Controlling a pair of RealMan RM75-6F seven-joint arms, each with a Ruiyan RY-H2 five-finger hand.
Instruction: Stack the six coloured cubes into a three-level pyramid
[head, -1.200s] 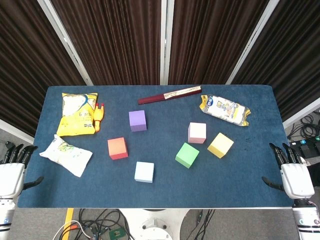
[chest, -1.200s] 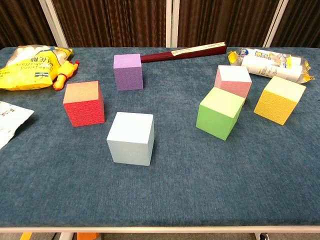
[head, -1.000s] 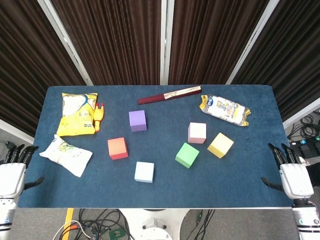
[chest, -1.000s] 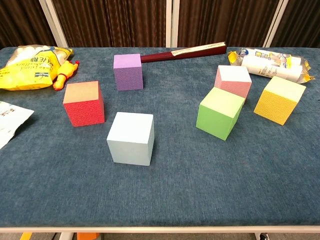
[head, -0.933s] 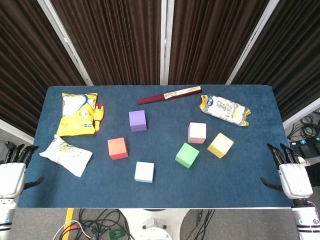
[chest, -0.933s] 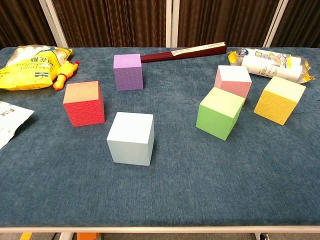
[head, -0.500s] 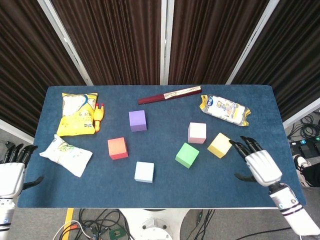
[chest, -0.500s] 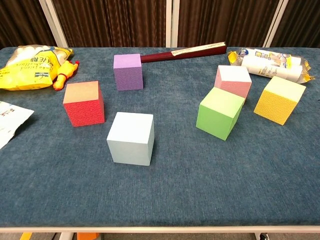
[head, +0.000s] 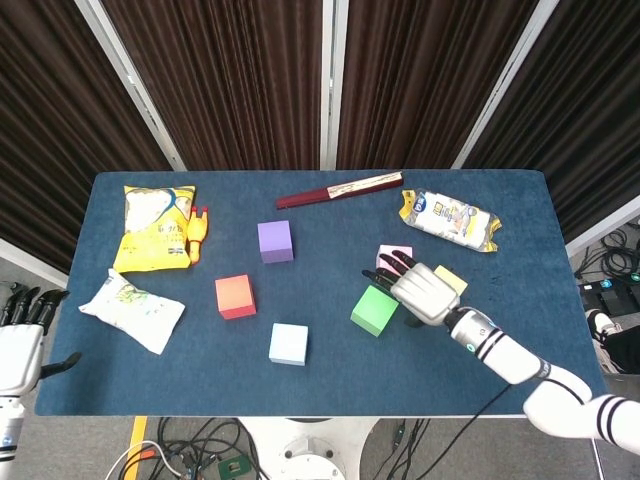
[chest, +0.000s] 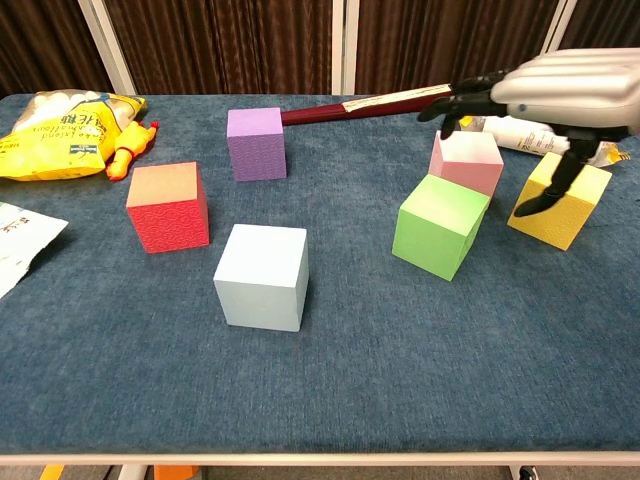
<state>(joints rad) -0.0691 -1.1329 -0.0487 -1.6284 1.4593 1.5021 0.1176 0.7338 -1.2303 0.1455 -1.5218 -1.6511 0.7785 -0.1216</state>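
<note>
With all six cubes lying apart and unstacked, the right hand (head: 424, 291) hovers fingers spread, holding nothing, above the pink cube (chest: 467, 160) right of centre, likely lining up a grasp, while the left hand (head: 20, 345) waits open beyond the table's near-left edge.

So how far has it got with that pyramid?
Nothing is stacked yet: the red, purple, blue, green, pink and yellow cubes all sit apart on the table. The right hand hovers open over the pink and green cubes, holding nothing. The left hand waits off the edge. All three levels remain.
</note>
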